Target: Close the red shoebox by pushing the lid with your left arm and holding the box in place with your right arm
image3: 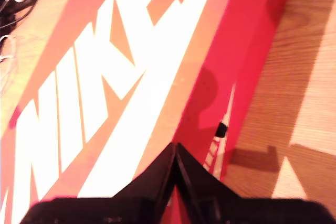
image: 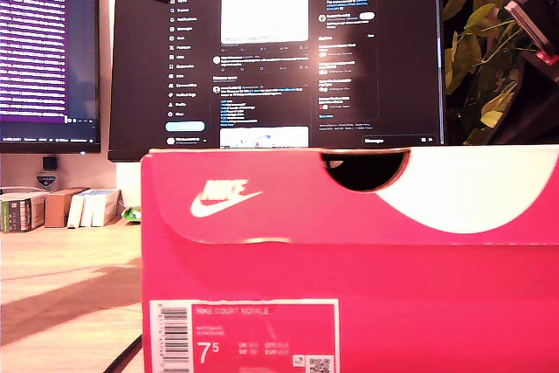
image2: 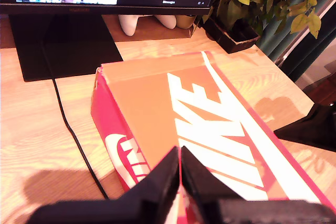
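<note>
Resting shut on desk [image2: 31,103], red shoebox [image: 349,251], contents hidden; fingers of my first gripper [image2: 179,163] and my second gripper [image3: 175,158] pressed together.

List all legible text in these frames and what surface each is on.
"NIKE" with swoosh: front flap of the red shoebox lid.
"NIKE COURT ROYALE": red size label on the box end, faint.
"7.5": same label. Smaller size rows, barcode and QR code: unreadable.
"NIKE", large white letters: lid top; partly seen in the second wrist view.
Monitor: sidebar and posts too small to read.
Second monitor text: blurred.
</note>
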